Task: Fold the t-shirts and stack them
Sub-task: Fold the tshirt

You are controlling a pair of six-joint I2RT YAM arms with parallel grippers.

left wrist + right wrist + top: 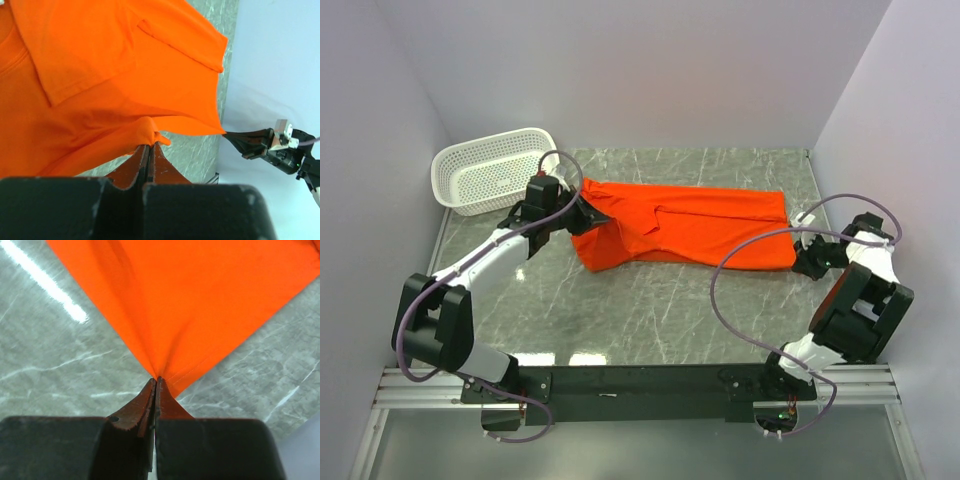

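At the upper left of the top view sits the white basket (490, 175), near the left gripper (582, 208), which is pinched closed on a bunched corner of the orange t-shirt (692, 225). The shirt lies drawn out across the middle of the marble table (650, 310) to the right gripper (802, 252), clamped on the opposite corner. Each grip looks thin (only a tip of cloth), so uneven pulling could slip a corner free or skew the fold. The left arm reaches forward; the right arm is folded, wrist turned inward.
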